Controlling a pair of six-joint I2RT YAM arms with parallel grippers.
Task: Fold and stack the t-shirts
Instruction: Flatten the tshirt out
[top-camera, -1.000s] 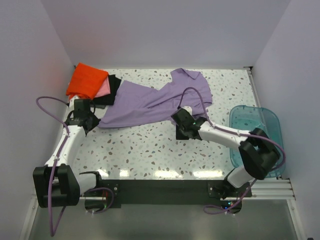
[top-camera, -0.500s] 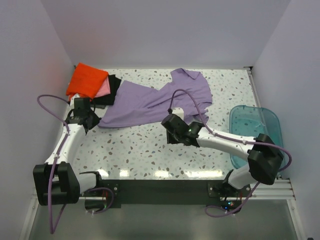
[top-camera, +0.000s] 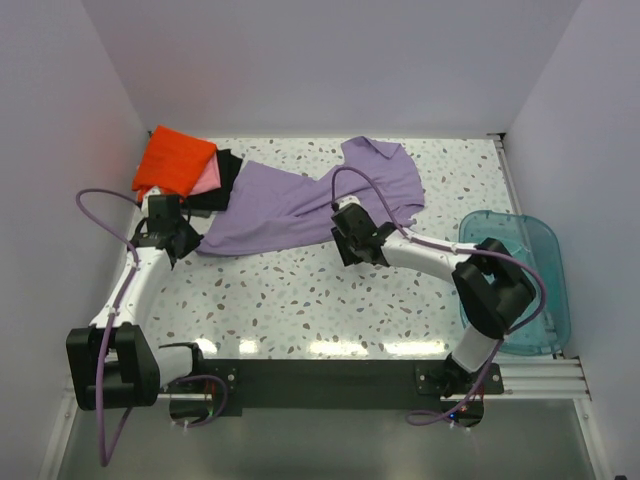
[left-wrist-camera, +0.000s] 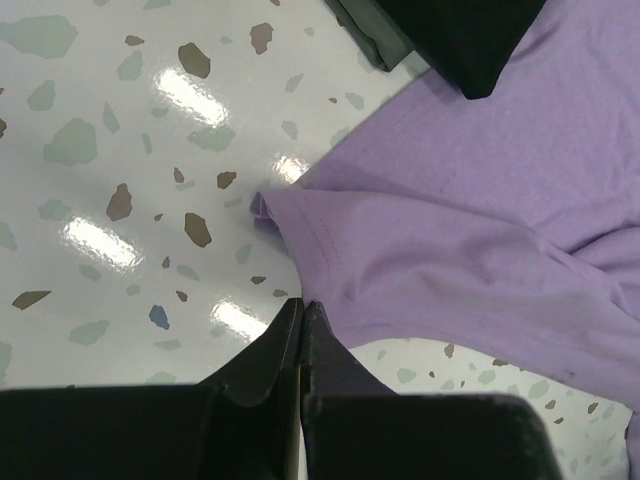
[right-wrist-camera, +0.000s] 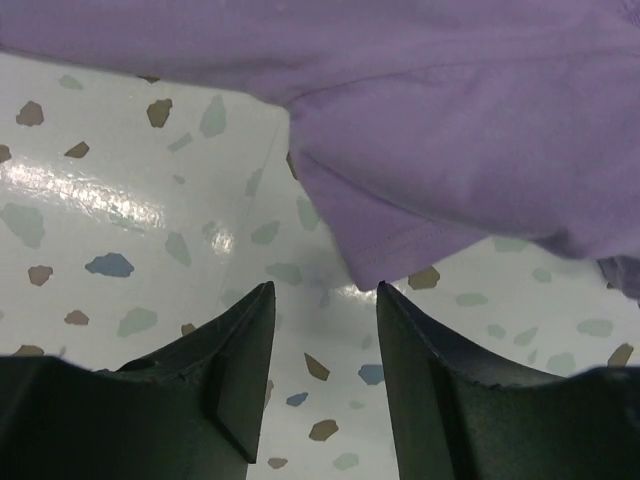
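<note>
Your left fingers (left-wrist-camera: 300, 325) are pressed together at the hem of the lavender t-shirt (top-camera: 300, 205) (cloth caught or not, I cannot tell) — your right fingers (right-wrist-camera: 250, 340) stand apart over the worktop (top-camera: 300, 290), just short of that shirt's edge. At the far left, the folded stack (top-camera: 178, 162) — orange on top — touches it.

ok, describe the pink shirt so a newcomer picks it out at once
Start at the far-left corner of the table, where folded shirts are piled. The pink shirt is the small sliver showing from under the bright orange shirt, next to the black shirt; nothing else there is pink.
</note>
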